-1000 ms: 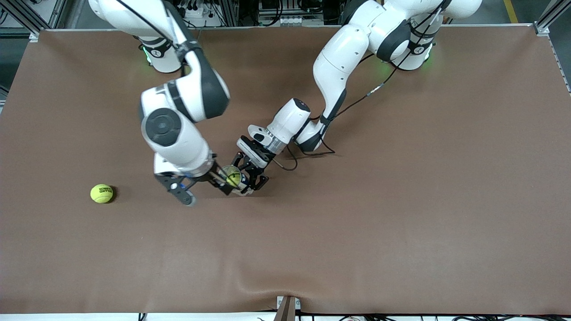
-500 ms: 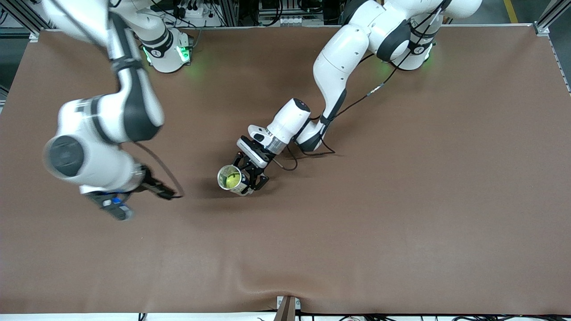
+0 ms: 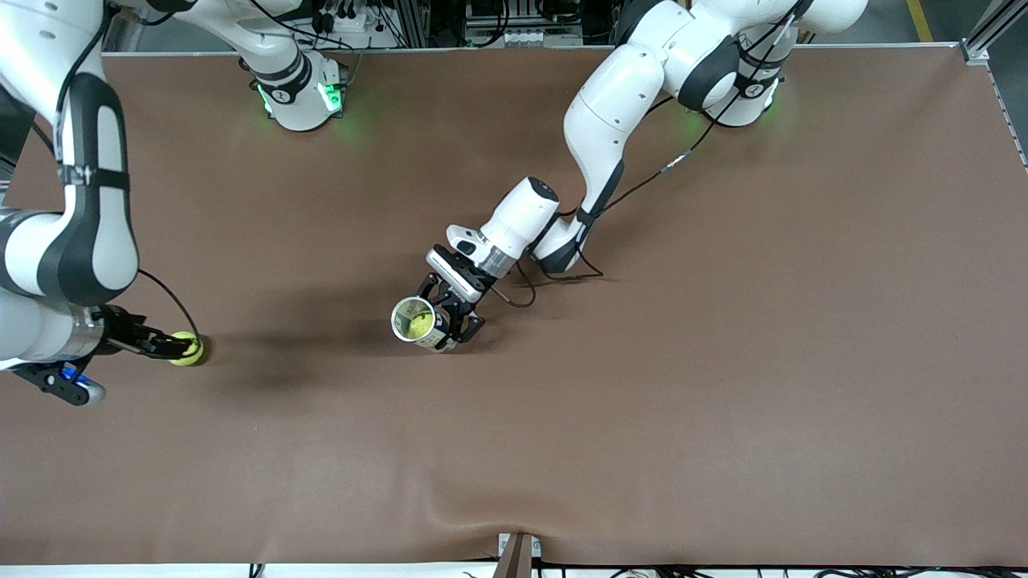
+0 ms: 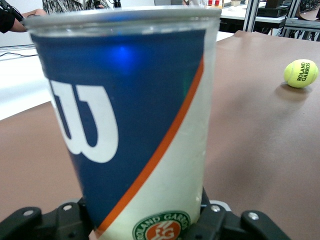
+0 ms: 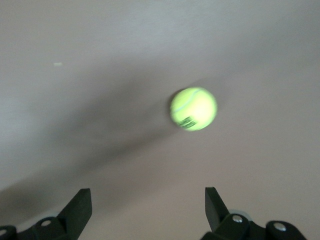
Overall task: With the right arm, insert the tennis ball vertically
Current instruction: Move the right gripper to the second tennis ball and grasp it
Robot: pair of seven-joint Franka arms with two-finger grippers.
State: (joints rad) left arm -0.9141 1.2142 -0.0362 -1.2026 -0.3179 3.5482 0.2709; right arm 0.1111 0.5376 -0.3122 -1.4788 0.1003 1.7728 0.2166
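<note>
Brown table mat (image 3: 723, 385). One ball already in blue-and-white Wilson can (image 3: 415, 323), clenched upright by left gripper (image 3: 450, 317); right gripper (image 3: 165, 347) spread wide beside loose yellow-green tennis ball (image 3: 187, 350), ungrasped.

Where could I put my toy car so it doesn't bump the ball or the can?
The brown table is bare toward the left arm's end, and along the edge nearest the front camera. It is crowded where the left gripper holds the ball can, and where the right gripper hangs over the loose tennis ball.
</note>
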